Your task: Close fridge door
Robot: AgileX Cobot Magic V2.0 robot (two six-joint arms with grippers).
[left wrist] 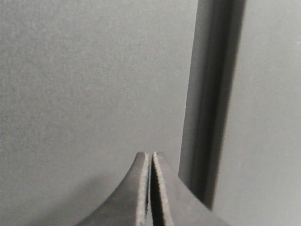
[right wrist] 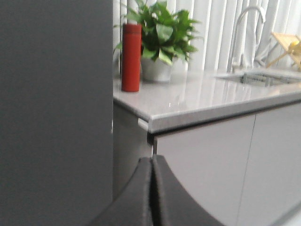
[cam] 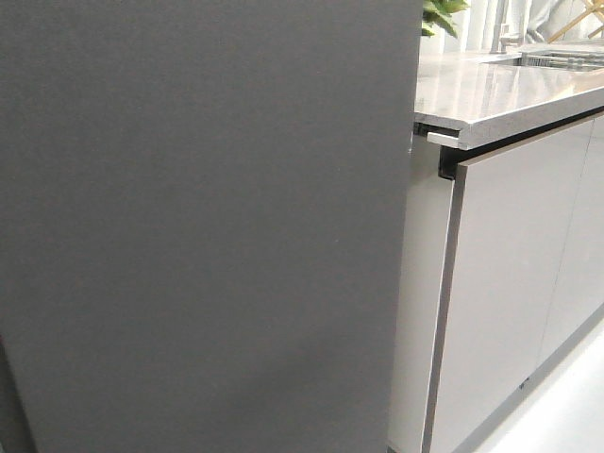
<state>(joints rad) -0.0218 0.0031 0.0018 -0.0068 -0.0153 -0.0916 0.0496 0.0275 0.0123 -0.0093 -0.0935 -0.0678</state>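
The fridge door (cam: 208, 226) shows only as a matte dark-grey face filling the left two thirds of the front view. Its white lining and bins are hidden. In the left wrist view two dark-grey faces meet at a narrow dark vertical seam (left wrist: 211, 103); I cannot tell which face is the door. My left gripper (left wrist: 151, 155) is shut and empty, its tips close in front of the larger face (left wrist: 94, 84), beside the seam. My right gripper (right wrist: 153, 159) is shut and empty, in front of the gap between the dark panel (right wrist: 56, 113) and the cabinet. Neither gripper shows in the front view.
A grey countertop (cam: 510, 90) and glossy light-grey cabinet doors (cam: 519, 274) stand right of the fridge. On the counter are a red bottle (right wrist: 131, 57), a potted plant (right wrist: 162, 37) and a sink with a tap (right wrist: 244, 33). White floor (cam: 566, 406) lies at the lower right.
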